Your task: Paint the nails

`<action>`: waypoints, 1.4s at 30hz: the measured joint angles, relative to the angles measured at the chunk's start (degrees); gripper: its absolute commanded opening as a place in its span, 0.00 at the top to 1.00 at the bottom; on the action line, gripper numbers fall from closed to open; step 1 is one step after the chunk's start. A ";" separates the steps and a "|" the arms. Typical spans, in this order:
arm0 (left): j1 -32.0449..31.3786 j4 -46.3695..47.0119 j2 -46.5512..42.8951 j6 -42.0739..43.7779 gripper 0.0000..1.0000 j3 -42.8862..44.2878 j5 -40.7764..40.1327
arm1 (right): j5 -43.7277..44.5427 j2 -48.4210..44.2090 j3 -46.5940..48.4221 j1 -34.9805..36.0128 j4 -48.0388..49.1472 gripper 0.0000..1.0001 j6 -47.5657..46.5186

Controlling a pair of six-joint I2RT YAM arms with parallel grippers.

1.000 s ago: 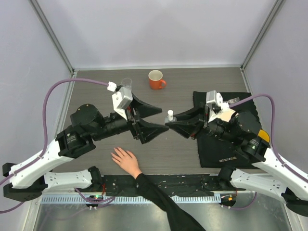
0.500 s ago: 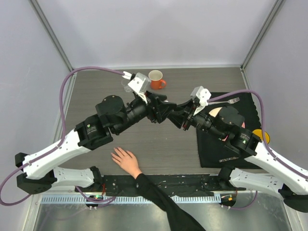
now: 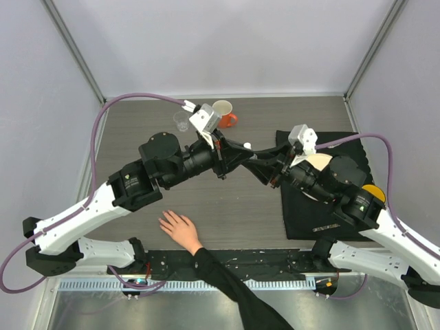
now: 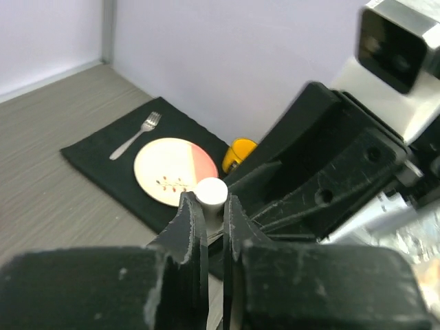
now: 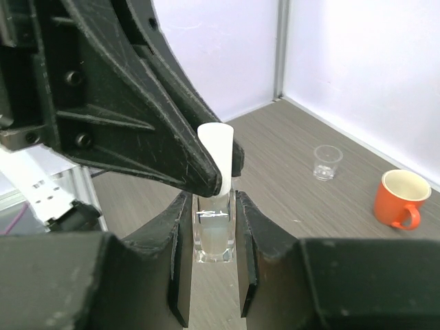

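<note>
Room: We see bare tabletop (image 3: 309, 113) along the back and at the left. Pale walls close in on three sides.
Grippers: We find both raised over mid-table, tip to tip. The left gripper (image 4: 214, 205) pinches the white cap (image 5: 218, 155). The right gripper (image 5: 213, 206) clamps the bottle (image 5: 213, 237) upright between its fingers.
Nails: We place the hand (image 3: 180, 230) flat at the near edge, fingers spread, well apart from the bottle. The nails (image 3: 163, 221) are too small for us to make out.
Around: An orange mug (image 3: 221, 113) and a small clear cup (image 3: 181, 122) stand beyond the left arm. A black mat (image 3: 323, 206) under the right arm carries a plate (image 4: 172, 170) and a fork (image 4: 134, 135), with a yellow object (image 4: 240, 150) near the plate.
Materials: We note a wood-grain top, a clear square-sided bottle, a smooth tapered cap and scuffed matte black fingers.
</note>
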 measured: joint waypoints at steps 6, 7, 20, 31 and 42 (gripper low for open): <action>1.75 -2.05 2.19 2.01 1.00 5.55 20.52 | -11.45 -3.98 -0.07 -0.94 0.04 0.99 4.83; 1.79 -1.55 2.40 1.86 1.00 5.95 25.62 | -15.85 -4.92 -0.33 -1.03 1.42 0.99 7.21; 0.68 10.05 0.02 -2.99 0.54 -0.20 52.50 | -44.37 -4.63 -7.50 -0.26 21.70 0.99 26.82; 0.48 -2.47 -7.52 4.83 0.32 0.63 23.04 | -25.14 -0.02 0.44 0.02 0.13 0.99 5.55; 0.61 -6.80 -1.11 4.79 0.45 2.54 -1.05 | -4.15 2.69 0.70 0.02 -4.63 0.99 -3.52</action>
